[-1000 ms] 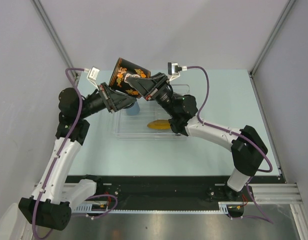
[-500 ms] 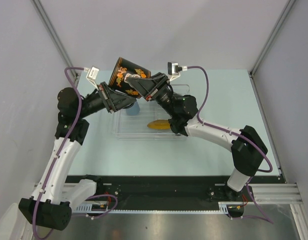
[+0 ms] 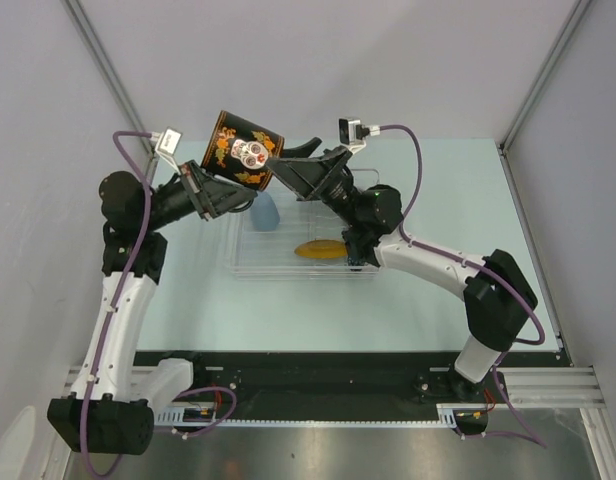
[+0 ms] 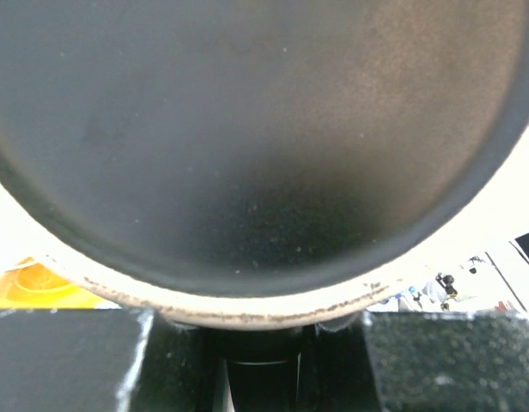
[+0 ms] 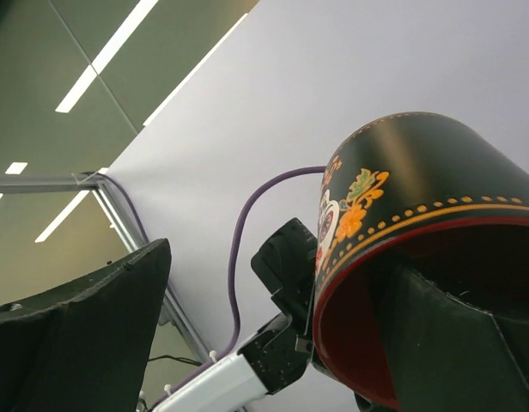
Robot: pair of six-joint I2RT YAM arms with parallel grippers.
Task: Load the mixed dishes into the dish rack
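Over the rack's (image 3: 278, 263) far-left corner, left fingers (image 4: 67, 360) clamp the tilted mug (image 3: 243, 152) aloft; right fingers (image 5: 84, 326) stand spread wide at its red mouth. Saucer (image 3: 320, 249) and cup (image 3: 265, 213) sit inside the rack.

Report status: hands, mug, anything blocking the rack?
Left hand shut on mug, held aloft near dish rack's far-left end. Right hand open beside mug's mouth. Light-blue cup, yellow saucer in rack; no obstruction seen.

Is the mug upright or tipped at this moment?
Tipped: the mug shows its painted side to the overhead camera, red mouth facing sideways.
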